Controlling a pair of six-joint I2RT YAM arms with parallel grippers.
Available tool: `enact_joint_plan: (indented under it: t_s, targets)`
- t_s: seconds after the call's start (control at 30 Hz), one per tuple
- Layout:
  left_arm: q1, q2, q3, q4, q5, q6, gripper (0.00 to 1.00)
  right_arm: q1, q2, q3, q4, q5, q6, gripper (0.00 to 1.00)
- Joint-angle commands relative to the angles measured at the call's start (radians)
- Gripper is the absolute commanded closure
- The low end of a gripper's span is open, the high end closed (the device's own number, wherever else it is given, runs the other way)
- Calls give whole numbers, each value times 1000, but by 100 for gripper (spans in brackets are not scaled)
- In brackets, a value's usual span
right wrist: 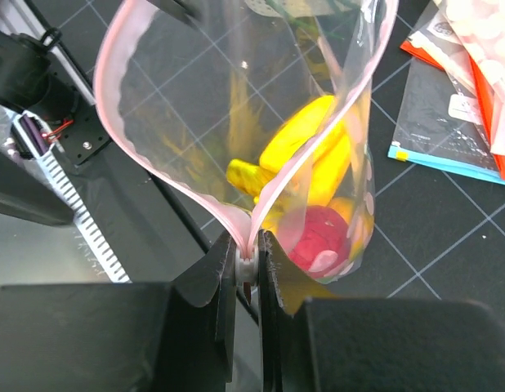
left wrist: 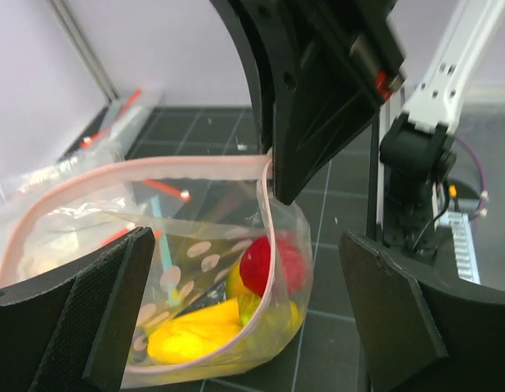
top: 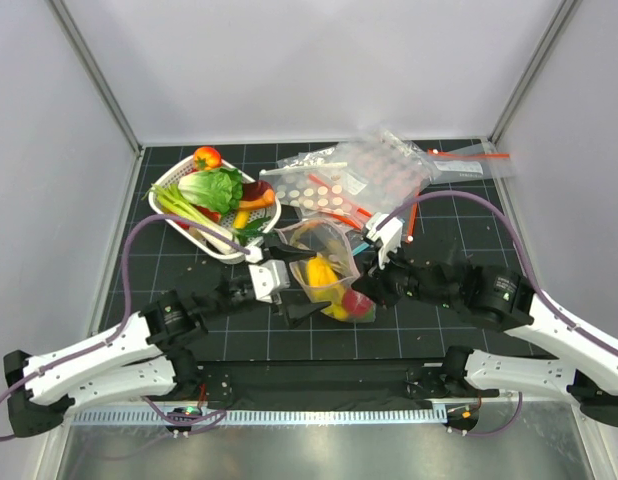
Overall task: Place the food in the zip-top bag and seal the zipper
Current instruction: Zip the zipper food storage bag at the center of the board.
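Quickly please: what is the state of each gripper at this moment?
Left gripper: open wide, gripping nothing.
Right gripper: shut on the mouth edge of the zip-top bag.

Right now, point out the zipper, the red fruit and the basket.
zipper point(right wrist: 100, 90), right wrist view, left curve of the strip
red fruit point(right wrist: 318, 237), right wrist view, its middle
basket point(top: 169, 178), top view, its white rim

Mouth of zip-top bag point(top: 309, 240): gaping, passable.
Behind bag: other bags point(top: 374, 170) heaped.
Left-behind bag: basket point(top: 189, 232) near.
Right of bag: right gripper point(right wrist: 246, 265) clamped on rim.
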Motion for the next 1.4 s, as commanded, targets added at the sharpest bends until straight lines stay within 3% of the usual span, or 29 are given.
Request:
enact_joint_plan:
  t_s: [0.0,0.13,0.2,0.23,0.3,0.33,0.37,0.4,0.43,0.53,0.73,1.0,1.37]
  targets:
    - [-12,73,92,-79,22,74,0,7,-2,60,8,-36,-18,99]
    - [-17,141,139,-135,-27,77,4,7,9,77,-4,-54,-28,99]
    - [-19,161,146,-144,-46,80,27,7,12,80,1,-71,-33,99]
    - [-19,167,152,-147,-47,82,46,7,12,78,5,-76,-34,99]
    - [-17,182,157,-149,-43,74,64,7,12,73,10,-74,-39,98]
    - [-17,188,163,-149,-57,68,84,5,11,69,20,-76,-42,91]
    - [-17,194,166,-144,-79,44,95,7,3,52,28,-77,-44,81]
    - [-17,196,168,-144,-104,30,100,7,-3,40,40,-74,-45,67]
    - [-17,198,163,-141,-122,20,100,7,-9,25,69,-70,-44,49]
    - [-17,182,143,-112,-170,-4,100,7,-37,-35,128,-17,-25,36]
    - [-14,95,59,-20,-256,-36,100,7,-144,-170,287,35,-33,34]
    - [-13,115,60,-17,-238,-43,100,7,-304,-325,468,37,-59,45]
    - [-13,116,64,-18,-207,-58,100,7,-232,-330,536,-56,-94,39]
